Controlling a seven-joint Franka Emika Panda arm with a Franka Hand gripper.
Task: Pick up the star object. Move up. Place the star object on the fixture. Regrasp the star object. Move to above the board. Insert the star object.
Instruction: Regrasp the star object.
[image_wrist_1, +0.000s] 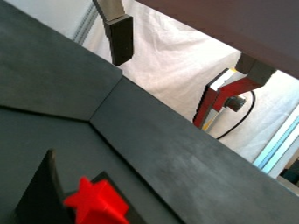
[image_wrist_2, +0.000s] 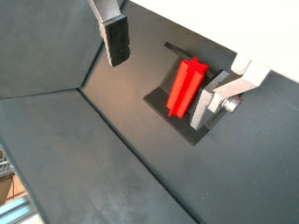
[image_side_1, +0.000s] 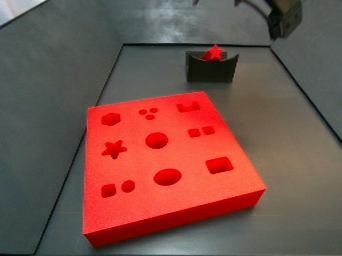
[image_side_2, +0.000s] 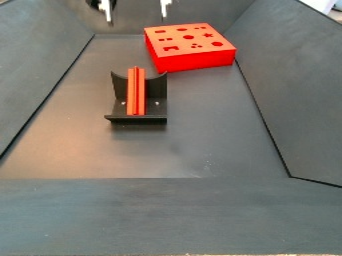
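Star object left on the fixture, end effector raised and empty.

In a side view the fixture (image_side_2: 136, 102) is seen left of centre on the dark floor, the star object (image_side_2: 135, 88) laid lengthwise in its notch, presumably so that it can be regrasped at a better angle. Further right and well apart, the board (image_side_2: 191, 47) is seen with its cutouts facing up, the star hole unfilled. The end effector (image_side_2: 134, 9) is held above the fixture, its fingers (image_wrist_2: 115, 39) apart, with nothing between them. Regrasping is judged the step in hand.
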